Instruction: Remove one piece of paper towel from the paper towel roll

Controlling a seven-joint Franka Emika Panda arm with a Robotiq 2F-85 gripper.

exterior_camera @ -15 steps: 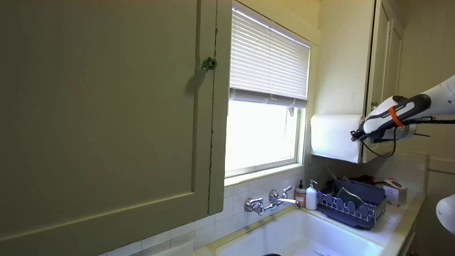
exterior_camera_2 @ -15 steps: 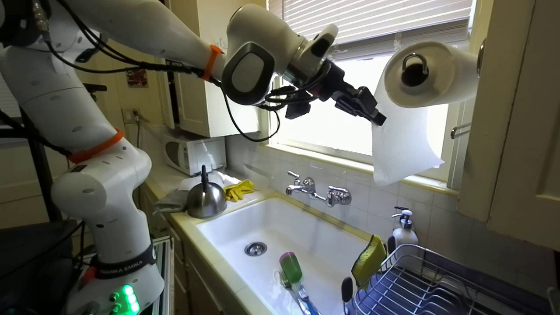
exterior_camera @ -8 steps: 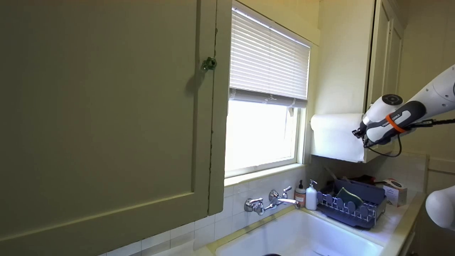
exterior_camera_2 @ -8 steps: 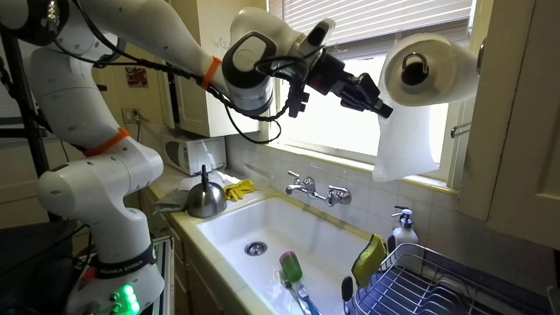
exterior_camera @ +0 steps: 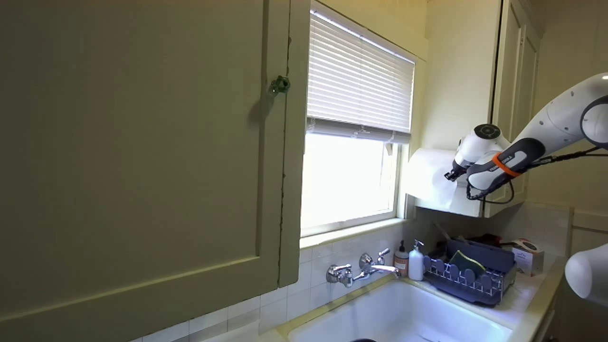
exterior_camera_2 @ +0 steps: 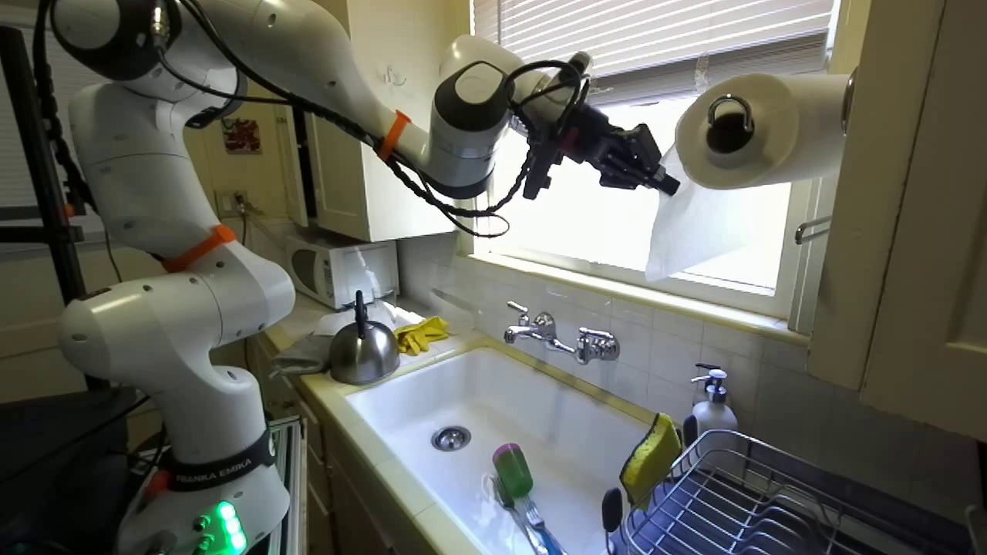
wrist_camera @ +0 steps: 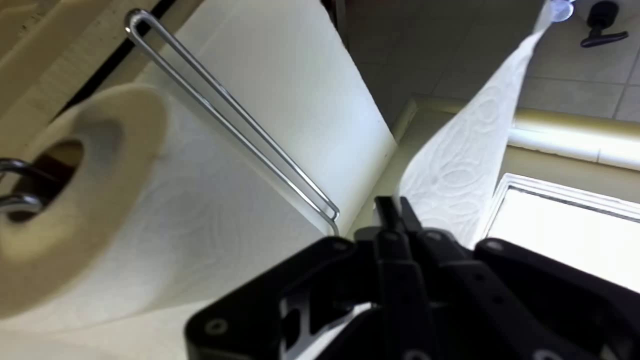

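The paper towel roll (exterior_camera_2: 810,131), a white horizontal cylinder, hangs on a metal holder on the side of the cabinet. It fills the left of the wrist view (wrist_camera: 210,225). The piece of paper towel (exterior_camera_2: 682,239) hangs slanted below and beside the roll, its lower part in front of the window. It also shows in an exterior view (exterior_camera: 427,183) and, embossed and curled, in the wrist view (wrist_camera: 460,165). My gripper (exterior_camera_2: 671,186) is shut on the sheet's edge, seen between the fingertips in the wrist view (wrist_camera: 396,210). I cannot tell whether the sheet is still joined to the roll.
The wire holder bar (wrist_camera: 240,120) runs beside the roll. The cabinet (exterior_camera_2: 894,231) is right behind it. The faucet (exterior_camera_2: 563,339), sink (exterior_camera_2: 493,378), soap bottle (exterior_camera_2: 713,416) and dish rack (exterior_camera_2: 740,493) with a sponge (exterior_camera_2: 651,462) lie below.
My gripper has risen and drawn away from the cabinet side, pulling the sheet. The sheet's lower edge has lifted and slants more. The arm has shifted and turned its wrist.
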